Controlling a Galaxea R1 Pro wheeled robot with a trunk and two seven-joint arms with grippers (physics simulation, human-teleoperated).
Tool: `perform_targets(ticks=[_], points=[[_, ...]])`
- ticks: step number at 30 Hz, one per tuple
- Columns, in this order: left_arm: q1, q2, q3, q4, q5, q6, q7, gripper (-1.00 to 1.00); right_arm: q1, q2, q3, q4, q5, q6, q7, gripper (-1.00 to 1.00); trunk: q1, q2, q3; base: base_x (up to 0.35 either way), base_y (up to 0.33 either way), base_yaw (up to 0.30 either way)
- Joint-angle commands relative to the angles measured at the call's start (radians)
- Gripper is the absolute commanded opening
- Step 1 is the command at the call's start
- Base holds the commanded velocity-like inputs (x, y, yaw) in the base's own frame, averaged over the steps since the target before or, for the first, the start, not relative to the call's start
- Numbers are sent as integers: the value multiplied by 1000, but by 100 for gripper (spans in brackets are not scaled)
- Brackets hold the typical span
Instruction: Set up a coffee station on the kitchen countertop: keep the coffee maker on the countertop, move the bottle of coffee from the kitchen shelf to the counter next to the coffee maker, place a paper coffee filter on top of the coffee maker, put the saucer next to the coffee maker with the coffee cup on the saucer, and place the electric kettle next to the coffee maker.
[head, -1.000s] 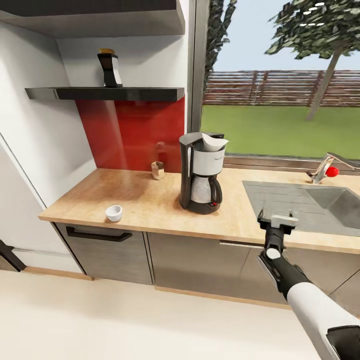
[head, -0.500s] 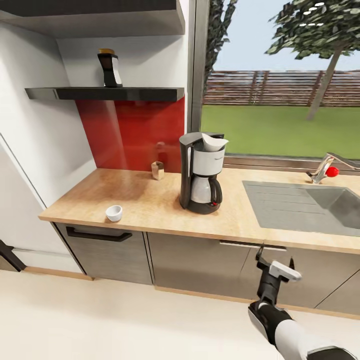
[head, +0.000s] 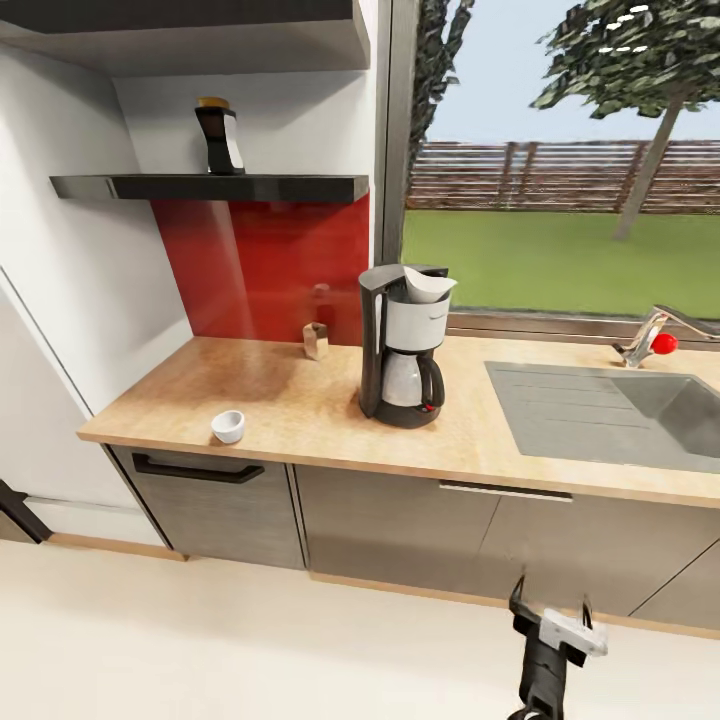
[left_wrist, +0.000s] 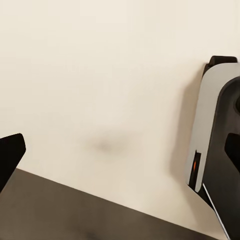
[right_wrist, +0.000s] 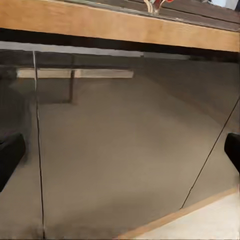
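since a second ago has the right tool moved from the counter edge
Yes. The right tool has dropped from the front edge of the light beige wood-look countertop by the grey sink, down past the grey cabinet fronts, toward the floor.

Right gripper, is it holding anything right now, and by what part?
Nothing. The right gripper is open and empty, low in front of the cabinets.
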Motion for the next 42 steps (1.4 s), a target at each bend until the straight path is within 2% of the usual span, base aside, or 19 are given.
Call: perform_targets(ticks=[1,7,9,12,16,21,22,24,27,30,33,42], points=[[-1,-1,7,1,-2,-4,0,100,11,5,10,1,4,0,-10,100,1,-2,-2,0,0,0],[-1,-2,7,1,-2,-4,0,100,113,37,10,3,4,14,0,100,1,-2,-2,0,0,0],[-1,-2,6,1,-1,-4,0,100,125,45,10,4,4,71,17,100,1,-2,-2,0,0,0],[-1,-4,6,0,-1,-4,0,100,134,52,10,3,3,186,78,100,1,-2,-2,0,0,0],[-1,-5,6,-7,-2,-3,0,100,137,54,8,1,1,356,211,100,1,-2,-2,0,0,0],[-1,-4,5,-12,-3,-2,0,100,138,47,1,-4,-25,672,456,100,1,-2,-2,0,0,0],[-1,-4,5,-12,-3,-2,0,100,138,45,1,-5,-29,703,483,100,1,-2,-2,0,0,0],[-1,-4,4,-12,-4,-1,0,100,138,38,0,-6,-44,819,588,100,1,-2,-2,0,0,0],[-1,-3,4,-12,-4,-1,2,100,138,34,1,-7,-50,919,699,100,1,-2,-2,0,0,0],[-1,-3,5,-12,-4,-1,2,100,138,25,1,-10,-52,954,743,100,1,-2,-2,0,0,0],[-1,-3,5,-11,-4,-1,4,100,138,0,1,-25,-53,977,774,100,1,-2,-2,0,0,0],[-1,-3,7,-11,-2,-3,4,100,138,-2,3,-29,-54,982,770,100,1,-2,-2,0,0,0]])
